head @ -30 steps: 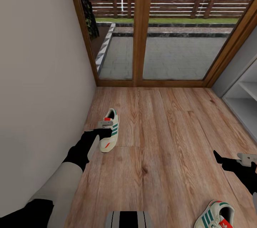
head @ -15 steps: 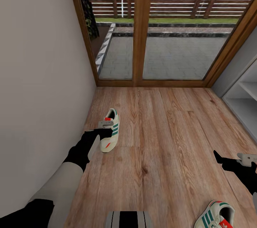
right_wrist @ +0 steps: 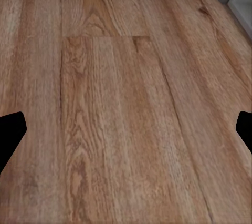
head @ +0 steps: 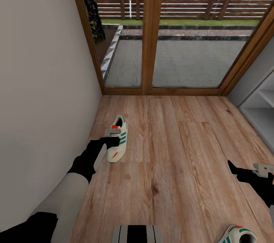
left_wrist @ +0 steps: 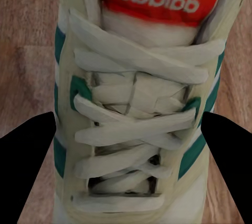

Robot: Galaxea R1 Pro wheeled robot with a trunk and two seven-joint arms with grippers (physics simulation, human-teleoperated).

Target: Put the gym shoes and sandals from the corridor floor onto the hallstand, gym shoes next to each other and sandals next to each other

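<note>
One white gym shoe with green stripes and a red tongue patch is near the left wall, and my left gripper is shut on it. In the left wrist view its laces run between my black fingers, which press on both sides. The second gym shoe lies on the corridor floor at the picture's bottom right, just below my right gripper. That gripper is open over bare planks. The hallstand stands at the right edge. The sandals are out of view.
A plain wall runs close along my left arm. Ahead, a wood-framed glass door closes the corridor, with a paved yard behind it. Open plank floor lies between the two shoes.
The camera has moved: the floor and the near shoe slid toward the picture's bottom. The shoe in my left gripper kept its place against the gripper. The right arm looks unchanged.
</note>
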